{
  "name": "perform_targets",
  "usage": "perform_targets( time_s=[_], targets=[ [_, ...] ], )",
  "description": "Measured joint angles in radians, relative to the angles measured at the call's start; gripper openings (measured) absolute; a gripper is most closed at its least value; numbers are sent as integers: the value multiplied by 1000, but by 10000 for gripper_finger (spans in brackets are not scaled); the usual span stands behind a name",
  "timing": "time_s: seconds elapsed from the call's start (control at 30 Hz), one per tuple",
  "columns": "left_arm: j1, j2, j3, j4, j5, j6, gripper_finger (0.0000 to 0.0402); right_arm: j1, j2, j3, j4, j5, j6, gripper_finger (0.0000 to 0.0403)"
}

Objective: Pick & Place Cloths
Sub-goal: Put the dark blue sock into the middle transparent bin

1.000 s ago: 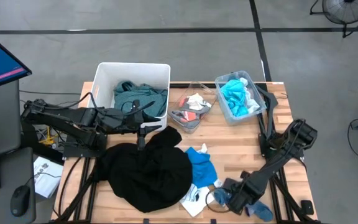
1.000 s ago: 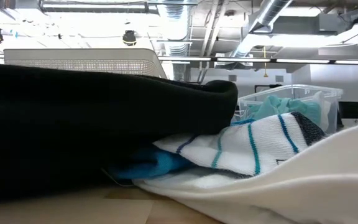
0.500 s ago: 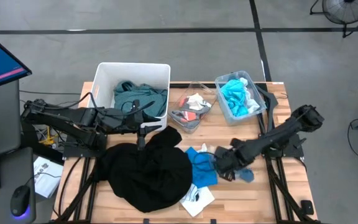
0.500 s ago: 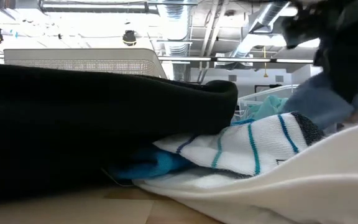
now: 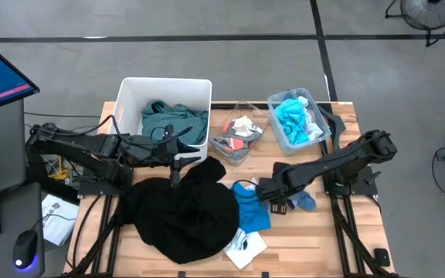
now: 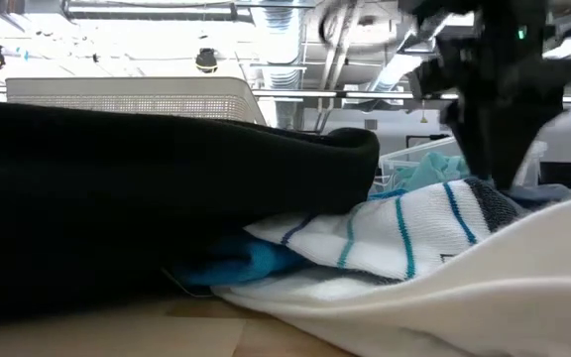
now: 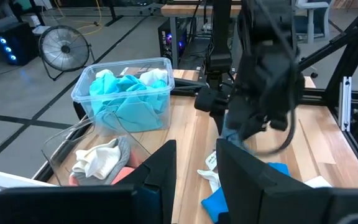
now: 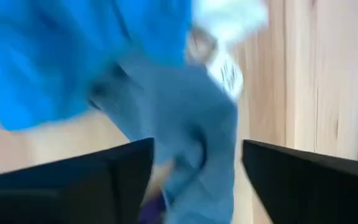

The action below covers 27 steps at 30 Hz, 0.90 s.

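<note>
Right gripper (image 5: 278, 199) sits over the tabletop (image 5: 346, 235) at about 4 o'clock from table centre, fingers (image 8: 67, 186) spread apart, nothing pinched between them. A grey-blue sock (image 8: 179, 130) hangs loose in the gap in the right wrist view; in the high view the same piece (image 5: 306, 202) lies just beside the gripper, toward 3 o'clock. Can't tell if it touches a finger.

Left gripper (image 5: 178, 161) hovers at the near rim of the white bin (image 5: 127, 93), roughly 10 o'clock from centre, above the edge of the black garment (image 5: 184, 212). Its fingers (image 7: 160, 171) stand a little apart with nothing between them.

Cloth positions:
- black garment: big heap at 7 o'clock, fills the left of the low view
- teal-green shirt (image 5: 172, 120): inside the white bin
- blue cloth (image 5: 249, 207): centre of the tabletop, touching the black garment's edge
- white piece (image 5: 246, 247): at 6 o'clock, near the front edge
- striped white sock (image 6: 404, 233): beside the white piece, lying on a blue cloth, against the black garment
- bright cyan shirt (image 5: 293, 120): in the clear bin (image 5: 273, 104) at 1 o'clock
- small white and grey pieces (image 5: 242, 127): in the second clear bin (image 5: 234, 154) at 12 o'clock
</note>
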<state>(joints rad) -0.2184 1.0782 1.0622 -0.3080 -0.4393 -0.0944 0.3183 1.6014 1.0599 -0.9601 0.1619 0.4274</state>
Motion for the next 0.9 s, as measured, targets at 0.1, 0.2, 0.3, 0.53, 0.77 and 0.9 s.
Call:
perform_targets(
  time_s=[0.1,0.2,0.3,0.53,0.77,0.9],
  targets=[
    [0,0,0,0,0,0,99,0,-52,1,81,1,-65,286],
    [0,0,0,0,0,0,99,1,-56,1,130,1,-168,311],
    [0,0,0,0,0,0,99,2,-15,1,145,-1,-256,315],
    [0,0,0,-5,0,0,99,-8,124,0,148,-11,-280,287],
    [1,0,0,-6,0,0,99,-1,111,9,155,-62,-282,35],
    [1,0,0,-5,0,0,99,-25,33,10,153,-58,-231,9]
  ],
)
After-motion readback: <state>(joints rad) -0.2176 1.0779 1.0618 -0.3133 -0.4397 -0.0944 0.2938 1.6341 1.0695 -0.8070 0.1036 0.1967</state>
